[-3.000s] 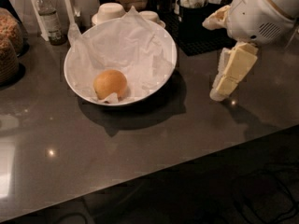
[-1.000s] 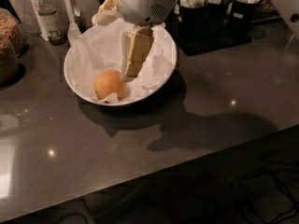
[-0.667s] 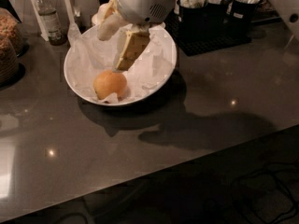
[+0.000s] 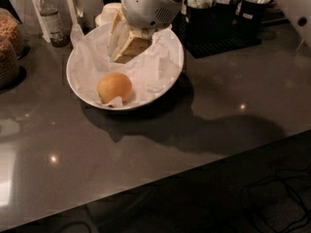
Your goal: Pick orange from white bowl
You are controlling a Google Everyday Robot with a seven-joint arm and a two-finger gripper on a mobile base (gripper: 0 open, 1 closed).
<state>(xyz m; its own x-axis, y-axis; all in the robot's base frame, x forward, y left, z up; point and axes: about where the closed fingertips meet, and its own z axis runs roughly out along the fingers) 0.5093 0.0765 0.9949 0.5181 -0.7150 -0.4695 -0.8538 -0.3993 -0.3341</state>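
Observation:
The orange (image 4: 114, 86) lies in the front left part of the white bowl (image 4: 171, 76), resting on the crumpled white paper that lines it. My gripper (image 4: 122, 46) hangs over the back of the bowl, its cream-coloured fingers (image 4: 132, 47) pointing down and to the left. It is open and holds nothing. Its tips sit well above the paper, behind and slightly right of the orange, with a gap between them and the fruit. The white wrist housing (image 4: 148, 4) hides the bowl's far rim.
A bottle (image 4: 48, 18) and a jar of cereal (image 4: 7, 47) stand at the left. Small white bowls (image 4: 109, 11) sit behind the big bowl. A black organiser (image 4: 223, 13) holding packets is at the back right. The counter's front edge runs diagonally at lower right.
The arm swung from the right side of the counter to over the bowl. Since a second ago the gripper has tilted and its fingers now point left toward the orange.

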